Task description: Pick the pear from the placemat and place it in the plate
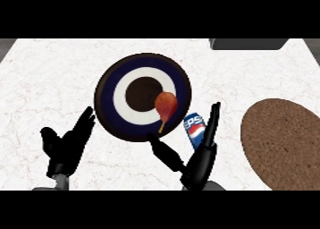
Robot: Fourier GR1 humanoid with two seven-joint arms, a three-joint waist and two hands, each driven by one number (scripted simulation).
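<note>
Head view: Pepsi can [193,126] just beside plate [111,89] bearing pear [166,103].

the right hand [201,159] is covering the lower part of the pepsi can [194,126], hiding its base. the brown placemat [284,143] is running off the right and lower edges. a dark grey object [250,43] is being cut by the top edge, leaving its kind unclear. the left forearm [60,180] is showing only as a stub.

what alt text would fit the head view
A reddish-brown pear lies on a round plate with navy and white rings. The open right hand is just below, by a blue can; brown placemat at right, open left hand at left.
</note>
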